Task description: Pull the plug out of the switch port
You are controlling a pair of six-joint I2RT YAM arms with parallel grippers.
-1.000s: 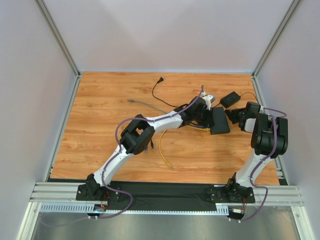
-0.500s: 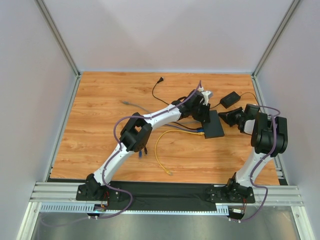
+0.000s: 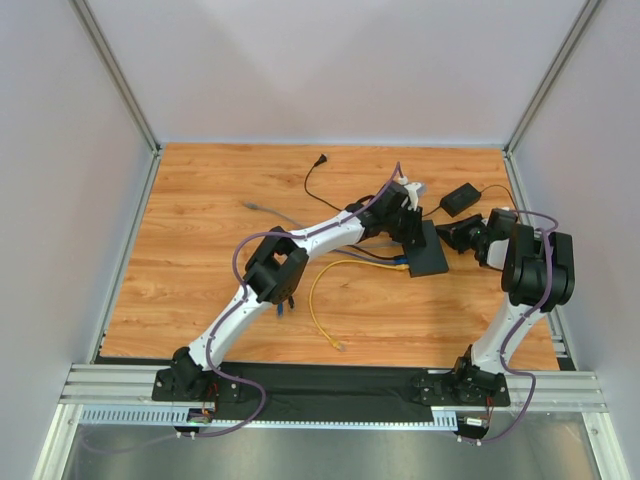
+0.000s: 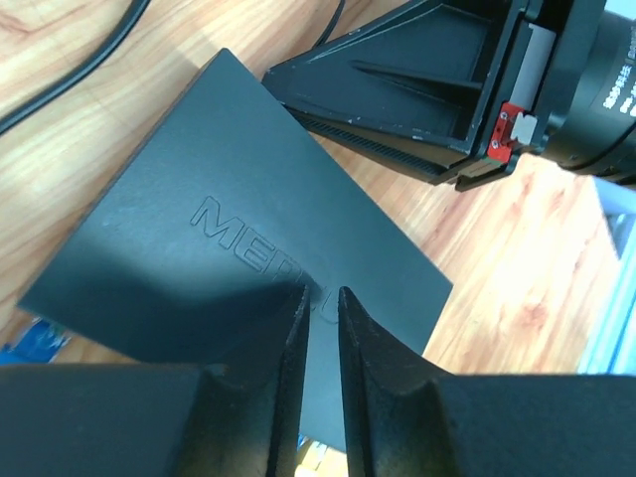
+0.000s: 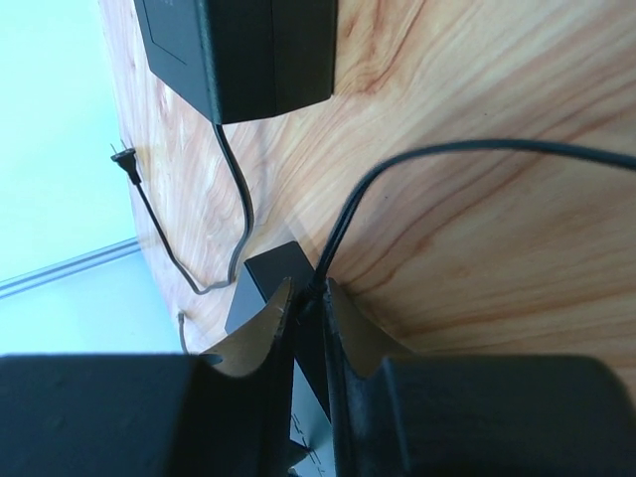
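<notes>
**Switch on the right half of the surface, a gripper at each side**

Switch (image 3: 428, 255): a flat rectangular box of matte black plastic with sharp corners and raised lettering pressed into its top face. It lies on the wood-grain surface (image 3: 200, 250), right of centre and about midway between the near and far edges, set at a slant. A blue plug (image 3: 400, 265) sits at its left edge, and a thin yellow cable (image 3: 318, 300) loops from there toward the near edge. A smaller, blocky black adapter (image 3: 460, 198) rests just beyond the switch, toward the far right corner.

The left gripper (image 4: 320, 310) hangs over the switch's top face near the lettering. Its jaws stand a narrow slit apart with nothing between them. Whether the tips press on the box cannot be told.

The right gripper (image 5: 308, 298) is at the switch's right side, its jaws also only slightly parted. A thin, smooth black cord (image 5: 447, 149) runs in between its fingertips, beside a corner of the switch. Whether the cord is pinched or lies loose in the gap cannot be told.
</notes>
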